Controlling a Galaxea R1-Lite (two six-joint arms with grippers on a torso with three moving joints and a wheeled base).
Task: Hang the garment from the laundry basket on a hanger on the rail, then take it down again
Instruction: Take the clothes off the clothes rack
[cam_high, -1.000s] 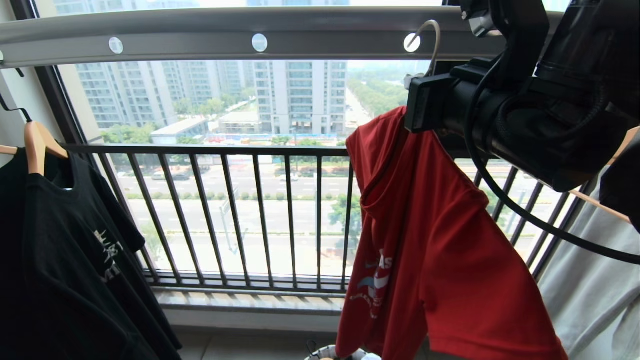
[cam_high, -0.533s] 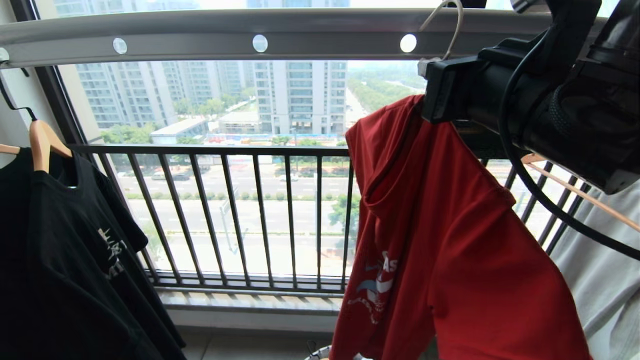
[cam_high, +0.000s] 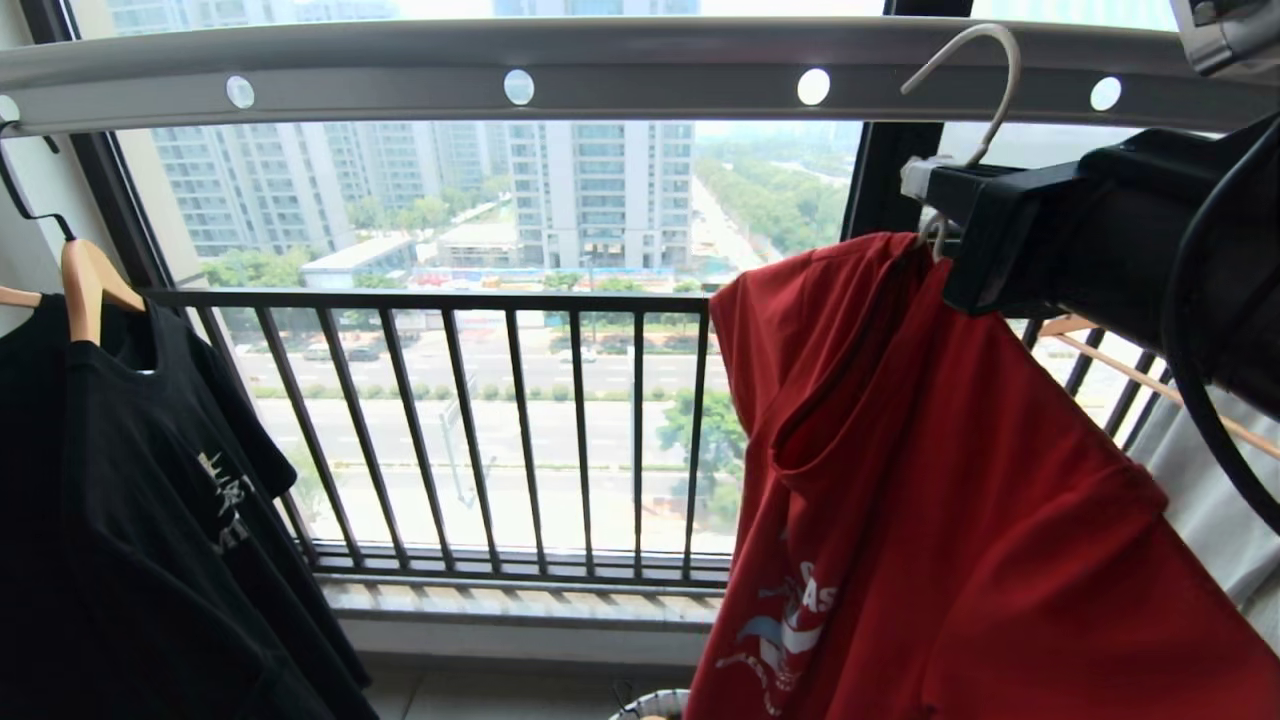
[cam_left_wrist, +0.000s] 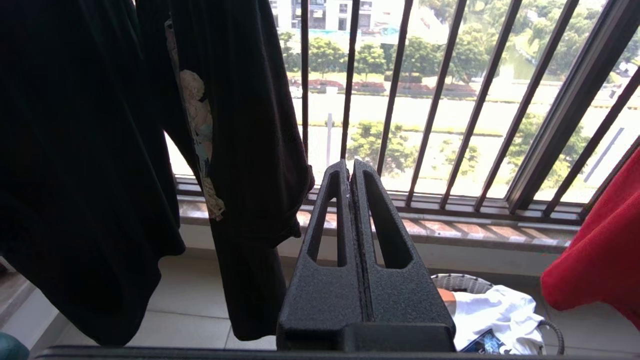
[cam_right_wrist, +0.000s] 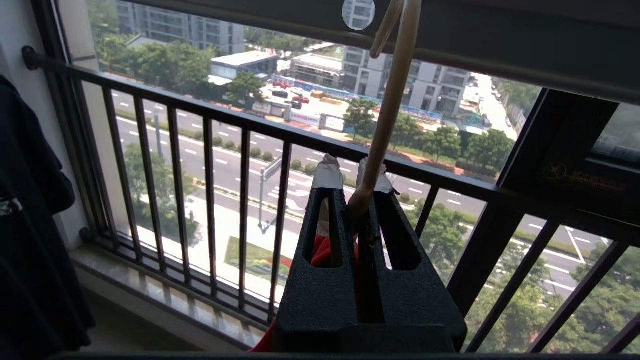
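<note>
Red garment (cam_high: 940, 500) hangs on the hanger (cam_high: 985, 85), whose hook you see in front of the rail (cam_high: 600, 60) in the head view. Left wrist view: left gripper (cam_left_wrist: 350, 172) closed, empty, above the laundry basket (cam_left_wrist: 457, 282). Right wrist view: right gripper (cam_right_wrist: 352, 175) clamps the hanger's stem.

Black robot arms, textured plastic grippers
Right gripper (cam_right_wrist: 352, 187): slotted black fingers, white-taped tips; black cable (cam_high: 1195, 400) looped beside arm; left gripper (cam_left_wrist: 350, 172): same slotted black fingers, untaped.
</note>
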